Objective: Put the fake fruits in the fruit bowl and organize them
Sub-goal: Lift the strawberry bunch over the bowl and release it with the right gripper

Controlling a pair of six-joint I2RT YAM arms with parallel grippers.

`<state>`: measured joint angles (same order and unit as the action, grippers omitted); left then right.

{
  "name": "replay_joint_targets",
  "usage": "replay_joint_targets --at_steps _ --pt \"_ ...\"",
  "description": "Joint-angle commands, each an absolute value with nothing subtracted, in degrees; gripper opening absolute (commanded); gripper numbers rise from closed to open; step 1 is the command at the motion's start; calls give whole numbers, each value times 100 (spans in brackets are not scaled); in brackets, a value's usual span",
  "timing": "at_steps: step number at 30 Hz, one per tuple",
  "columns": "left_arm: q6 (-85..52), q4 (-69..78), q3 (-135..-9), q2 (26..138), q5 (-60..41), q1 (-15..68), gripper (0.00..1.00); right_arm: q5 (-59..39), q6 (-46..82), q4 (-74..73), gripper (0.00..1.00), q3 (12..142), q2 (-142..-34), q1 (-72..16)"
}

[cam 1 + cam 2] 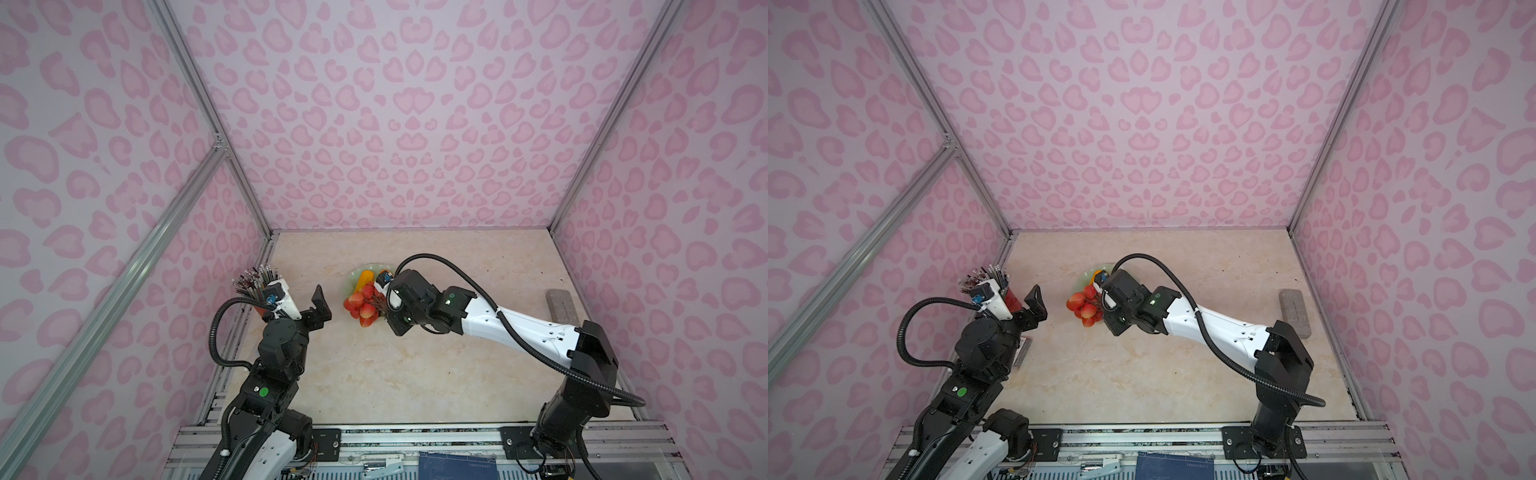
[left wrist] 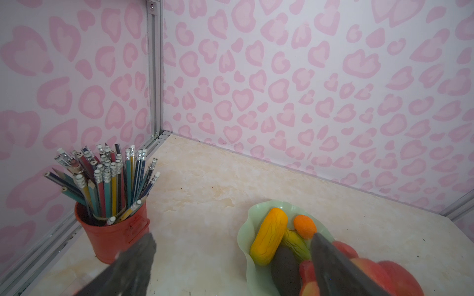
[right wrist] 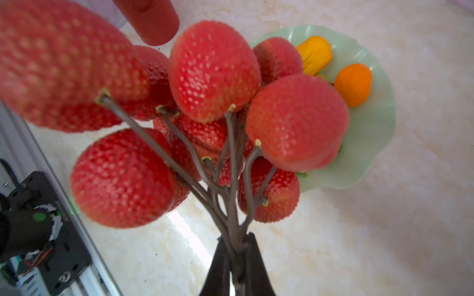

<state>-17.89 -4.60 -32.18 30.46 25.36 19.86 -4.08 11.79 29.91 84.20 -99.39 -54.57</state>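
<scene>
A robot test booth in a lab: pink blotch-printed wall panels [image 1: 415, 124] in silver aluminium framing [image 1: 244, 187] enclose a beige marble-look tabletop [image 1: 415, 365].

Left gripper [image 2: 230, 242] jaws wide apart, left arm folded; right arm stretched toward middle, right gripper [image 3: 237, 238] pinched tight.

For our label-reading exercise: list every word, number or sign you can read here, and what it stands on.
None reads clearly.
Pencils in the red cup: tiny print on the barrels, too small to read.
Blue sheet at the front edge: one faint printed line, too blurred.
</scene>
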Motion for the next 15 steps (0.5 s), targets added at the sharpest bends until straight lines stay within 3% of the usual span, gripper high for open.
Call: replay_joint_targets --at_steps 1,11,15 --pt "-1767 -463 -3217 2989 2577 1986 95 -267 781 2690 0 8836 -10337 -5237" --pt "-1840 -419 -3183 3075 2502 1985 95 -773 545 2344 0 9708 -11637 -4597" --pt "-1890 -349 -3165 3202 2368 1986 95 -712 483 2181 0 9451 -11838 -4563"
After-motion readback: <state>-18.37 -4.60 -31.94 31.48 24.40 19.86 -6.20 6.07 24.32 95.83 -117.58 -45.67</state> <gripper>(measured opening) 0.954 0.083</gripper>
